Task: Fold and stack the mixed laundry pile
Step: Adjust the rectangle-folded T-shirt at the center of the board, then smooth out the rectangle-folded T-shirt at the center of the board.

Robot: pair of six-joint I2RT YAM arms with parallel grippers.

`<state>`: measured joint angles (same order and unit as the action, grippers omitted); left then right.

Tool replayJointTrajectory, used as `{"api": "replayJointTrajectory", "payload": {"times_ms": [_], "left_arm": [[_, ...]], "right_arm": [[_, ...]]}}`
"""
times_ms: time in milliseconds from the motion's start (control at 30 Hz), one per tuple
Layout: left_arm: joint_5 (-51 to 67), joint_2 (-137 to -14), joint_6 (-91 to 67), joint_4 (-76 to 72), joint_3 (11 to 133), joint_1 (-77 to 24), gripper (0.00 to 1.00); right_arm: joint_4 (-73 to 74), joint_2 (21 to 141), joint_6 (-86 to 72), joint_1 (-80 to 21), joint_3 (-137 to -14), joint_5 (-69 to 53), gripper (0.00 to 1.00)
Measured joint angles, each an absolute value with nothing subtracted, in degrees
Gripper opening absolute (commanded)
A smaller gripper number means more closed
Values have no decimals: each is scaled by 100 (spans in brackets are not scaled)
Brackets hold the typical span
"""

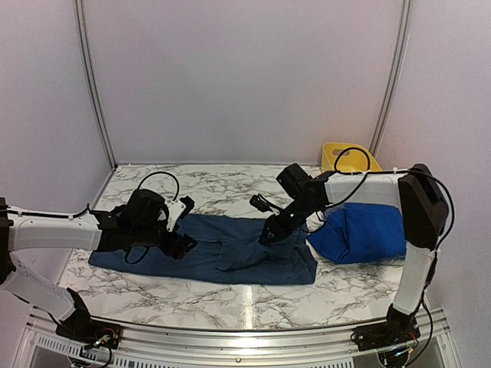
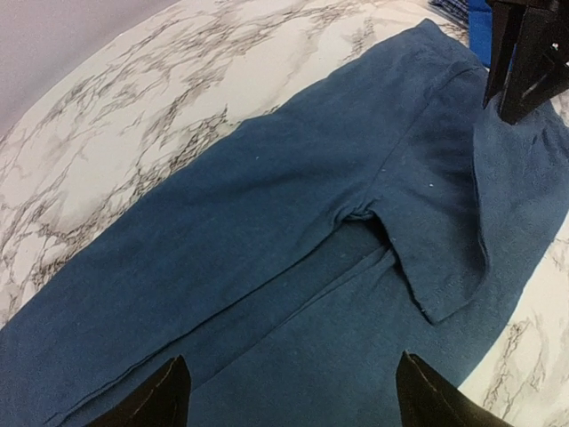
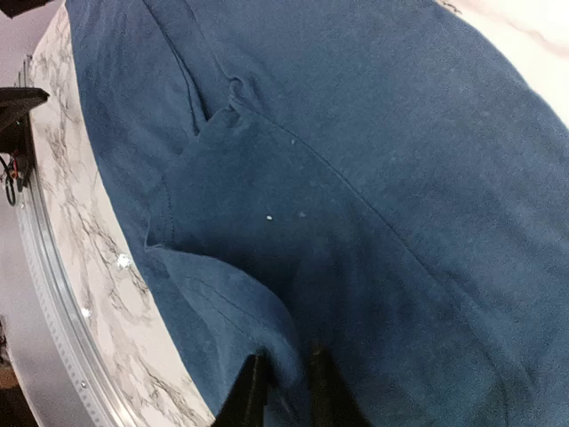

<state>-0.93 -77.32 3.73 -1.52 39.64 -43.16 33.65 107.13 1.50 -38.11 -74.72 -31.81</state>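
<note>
Cloth lies across the middle of the worktop [image 1: 230,188]. The dark denim-blue garment [image 1: 192,261] lies spread flat across the centre, running from 9 o'clock to 3 o'clock, just beyond the metal rail [image 1: 245,339] at the 6 o'clock edge. It looks soft, limp and light. It would likely sag and drag over the marble rather than hold a shape, so a hem, corner or seam edge seems the better place to take it, not the flat middle.

The left hand [image 2: 289,396] hangs over the garment's 9 o'clock half, fingers spread wide with nothing between them. The right hand [image 3: 289,391], toward the 3 o'clock end, is nearly clenched, and a ridge of the dark cloth appears pinched between its tips and raised off the surface.

Further toward 3 o'clock sits the royal-blue garment [image 1: 360,234], a loose bundle just beside the dark one. A sliver of checked cloth [image 2: 452,7] shows next to it. At 1 o'clock a yellow tub [image 1: 349,157] stands by the back wall. The worktop is smooth and marble-patterned and should let cloth slide. Plain pale walls close it in at 9, 12 and 3 o'clock.
</note>
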Motion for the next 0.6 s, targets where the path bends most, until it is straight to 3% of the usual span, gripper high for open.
{"api": "replayJointTrajectory", "payload": {"times_ms": [167, 233, 600], "left_arm": [[-460, -7800, -145, -58, 4058, -4167, 99], [-550, -7800, -434, 67, 4209, -3988, 99], [-443, -8503, -1367, 722, 5214, -3256, 99]], "right_arm": [[3612, 11207, 200, -3787, -7981, -2622, 41], [3787, 11225, 150, -3754, -7979, -2375, 45], [4185, 10523, -478, -3286, -7846, -1693, 47]]}}
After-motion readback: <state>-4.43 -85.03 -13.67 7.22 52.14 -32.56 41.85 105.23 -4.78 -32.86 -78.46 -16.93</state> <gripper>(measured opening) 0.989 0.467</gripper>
